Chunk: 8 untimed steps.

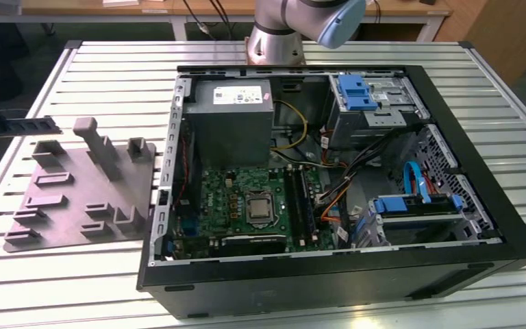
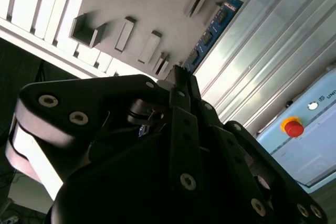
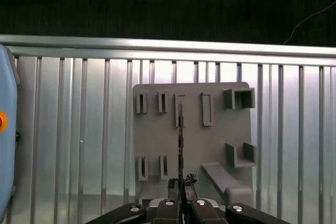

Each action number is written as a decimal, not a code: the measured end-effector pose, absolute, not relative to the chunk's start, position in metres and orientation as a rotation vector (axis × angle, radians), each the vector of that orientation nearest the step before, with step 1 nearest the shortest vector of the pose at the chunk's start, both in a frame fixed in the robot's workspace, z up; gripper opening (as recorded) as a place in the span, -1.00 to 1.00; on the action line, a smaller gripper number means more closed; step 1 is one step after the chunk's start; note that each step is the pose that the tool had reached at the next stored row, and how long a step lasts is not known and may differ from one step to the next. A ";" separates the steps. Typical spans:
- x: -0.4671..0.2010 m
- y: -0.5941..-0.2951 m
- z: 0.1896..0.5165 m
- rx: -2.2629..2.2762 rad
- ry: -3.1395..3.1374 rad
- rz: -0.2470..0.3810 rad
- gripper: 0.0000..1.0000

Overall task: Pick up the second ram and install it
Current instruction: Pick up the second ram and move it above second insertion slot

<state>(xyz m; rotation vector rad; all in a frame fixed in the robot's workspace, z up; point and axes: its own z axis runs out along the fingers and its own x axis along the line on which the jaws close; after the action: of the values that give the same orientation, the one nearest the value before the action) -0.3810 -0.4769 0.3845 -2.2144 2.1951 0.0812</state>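
Black pincer (image 2: 180, 80) housing takes up the foreground of the second wrist view. Its fingers are seen clamped together on one end of the second ram (image 2: 212, 30). The stick is gripped by its narrow end and projects straight out from the fingertips. Its bluish face and small chips are visible in that view.

In the first wrist view the stick is presented edge-on as a thin dark line. It is seen against the grey fixture plate (image 3: 157, 153), in line with one of the plate's upright slot blocks. Contact with the plate cannot be judged from that view.

In the exterior view the stick is recorded lying level in the air at the exterior view's left of the plate and apart from it. The plate is laid flat on the slatted metal worktop (image 1: 482, 82). The open computer case (image 1: 336, 288) is set just beside the plate, with the motherboard (image 1: 231, 199) and its long black slots (image 1: 292, 199) exposed.
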 end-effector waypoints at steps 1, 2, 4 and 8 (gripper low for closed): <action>-0.376 -0.477 0.384 -2.215 2.195 0.082 -0.73; -0.372 -0.477 0.384 -2.215 2.196 0.083 -0.73; -0.363 -0.477 0.384 -2.216 2.197 0.084 -0.73; -0.345 -0.477 0.384 -2.216 2.197 0.086 -0.73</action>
<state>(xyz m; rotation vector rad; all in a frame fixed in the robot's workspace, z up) -0.3449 -0.4769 0.3837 -2.2165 2.1974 0.0861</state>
